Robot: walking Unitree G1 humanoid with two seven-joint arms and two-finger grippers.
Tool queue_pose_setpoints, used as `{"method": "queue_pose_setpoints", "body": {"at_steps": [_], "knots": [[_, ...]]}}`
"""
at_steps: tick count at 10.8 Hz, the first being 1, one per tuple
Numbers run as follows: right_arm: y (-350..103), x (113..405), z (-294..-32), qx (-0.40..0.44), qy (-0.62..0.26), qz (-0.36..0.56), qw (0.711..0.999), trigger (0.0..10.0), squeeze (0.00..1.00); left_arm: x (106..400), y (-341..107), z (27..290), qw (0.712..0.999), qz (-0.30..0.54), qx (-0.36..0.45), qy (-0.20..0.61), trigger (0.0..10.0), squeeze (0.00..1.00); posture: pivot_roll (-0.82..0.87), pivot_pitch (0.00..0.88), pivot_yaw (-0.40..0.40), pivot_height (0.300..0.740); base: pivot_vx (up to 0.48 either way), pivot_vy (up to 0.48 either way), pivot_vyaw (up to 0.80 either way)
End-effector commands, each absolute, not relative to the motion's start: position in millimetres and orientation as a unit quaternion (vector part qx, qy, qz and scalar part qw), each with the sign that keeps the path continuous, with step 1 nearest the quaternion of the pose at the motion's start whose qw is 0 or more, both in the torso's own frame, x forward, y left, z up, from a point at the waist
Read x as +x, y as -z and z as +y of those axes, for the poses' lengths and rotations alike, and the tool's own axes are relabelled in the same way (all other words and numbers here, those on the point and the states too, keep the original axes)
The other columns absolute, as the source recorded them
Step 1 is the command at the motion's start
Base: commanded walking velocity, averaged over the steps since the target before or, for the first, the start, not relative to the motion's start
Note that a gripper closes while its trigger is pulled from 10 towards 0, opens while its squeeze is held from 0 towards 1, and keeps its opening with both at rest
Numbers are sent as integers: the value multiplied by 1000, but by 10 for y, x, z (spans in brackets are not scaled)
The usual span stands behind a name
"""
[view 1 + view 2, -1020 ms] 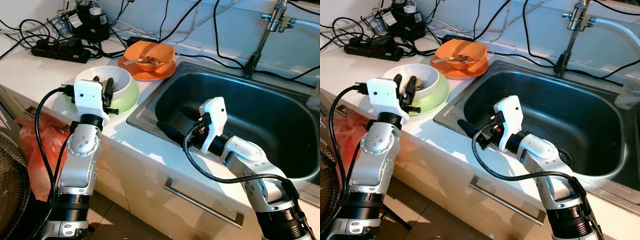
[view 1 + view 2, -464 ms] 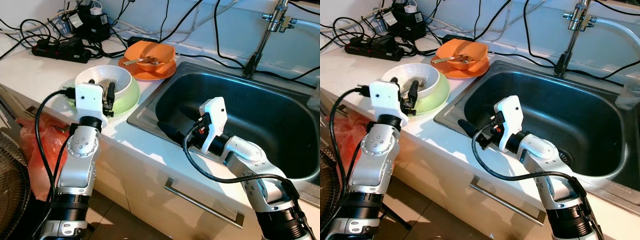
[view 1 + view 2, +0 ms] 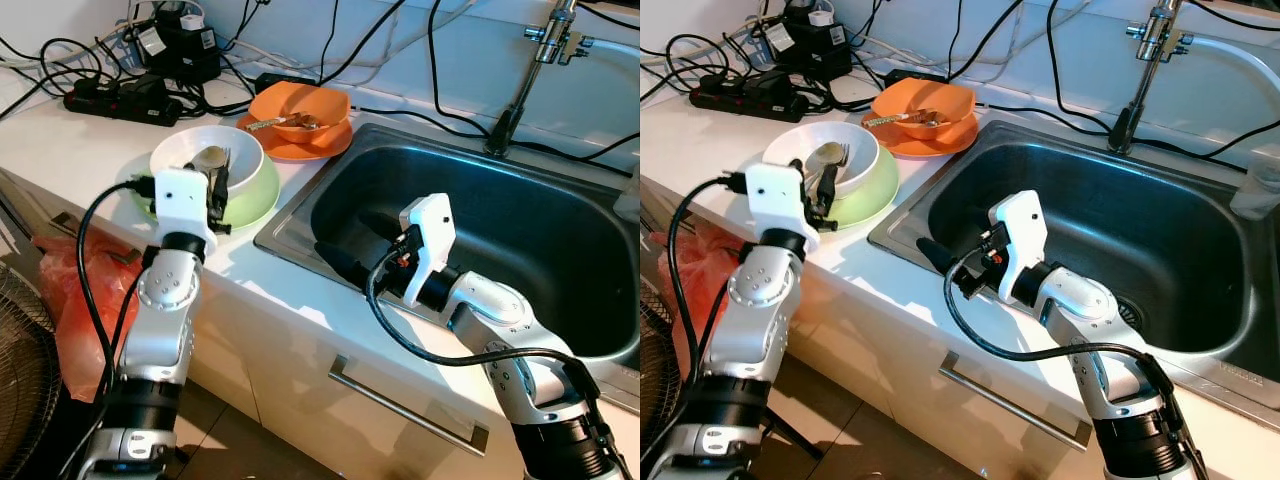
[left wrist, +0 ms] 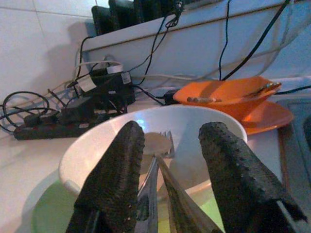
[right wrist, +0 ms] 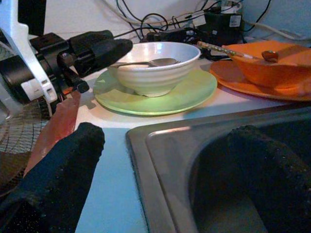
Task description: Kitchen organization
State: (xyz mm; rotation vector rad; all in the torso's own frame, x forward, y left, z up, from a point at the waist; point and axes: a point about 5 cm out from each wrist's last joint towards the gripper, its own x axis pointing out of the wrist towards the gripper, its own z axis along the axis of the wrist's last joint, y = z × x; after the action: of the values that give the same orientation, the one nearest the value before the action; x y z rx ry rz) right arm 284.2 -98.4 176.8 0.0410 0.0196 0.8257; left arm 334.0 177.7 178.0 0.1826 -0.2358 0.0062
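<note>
A white bowl point(image 3: 190, 152) stands on a green plate point(image 3: 258, 196) on the counter, left of the sink. A fork point(image 4: 165, 141) and a spoon point(image 3: 827, 153) lie in it, handles over the near rim. My left gripper point(image 3: 814, 184) is open at that rim, and the two handles run between its fingers point(image 4: 118, 175). Behind stand an orange bowl point(image 3: 300, 103) holding utensils and an orange plate point(image 3: 288, 150). My right gripper point(image 3: 336, 262) is open at the sink's near left corner, holding nothing, one finger over the counter and one over the basin.
The steel sink point(image 3: 300, 215) takes up the right, with a faucet point(image 3: 528, 70) at the back. A power strip point(image 3: 120, 100) and tangled cables lie behind the bowls. Below the counter are a drawer handle point(image 3: 405, 405), a red bag point(image 3: 60, 290) and a fan point(image 3: 20, 370).
My left gripper has dipped and drawn back slightly at the bowl's near rim, uncovering the fork and spoon. The right arm has not moved.
</note>
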Motion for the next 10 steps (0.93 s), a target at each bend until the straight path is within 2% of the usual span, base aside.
{"method": "queue_pose_setpoints", "body": {"at_steps": [1, 10], "knots": [[-1787, 2834, -998, 17, -396, 6, 918, 10000, 1000, 3357, -1784, 1795, 989, -117, 89, -2, 0, 0, -14, 0, 15, 740, 0, 0, 0], [-1795, 2853, -994, 17, -394, 3, 919, 10000, 1000, 3367, -1809, 1801, 988, -129, 81, -1, 0, 0, -12, 0, 12, 740, 0, 0, 0]]}}
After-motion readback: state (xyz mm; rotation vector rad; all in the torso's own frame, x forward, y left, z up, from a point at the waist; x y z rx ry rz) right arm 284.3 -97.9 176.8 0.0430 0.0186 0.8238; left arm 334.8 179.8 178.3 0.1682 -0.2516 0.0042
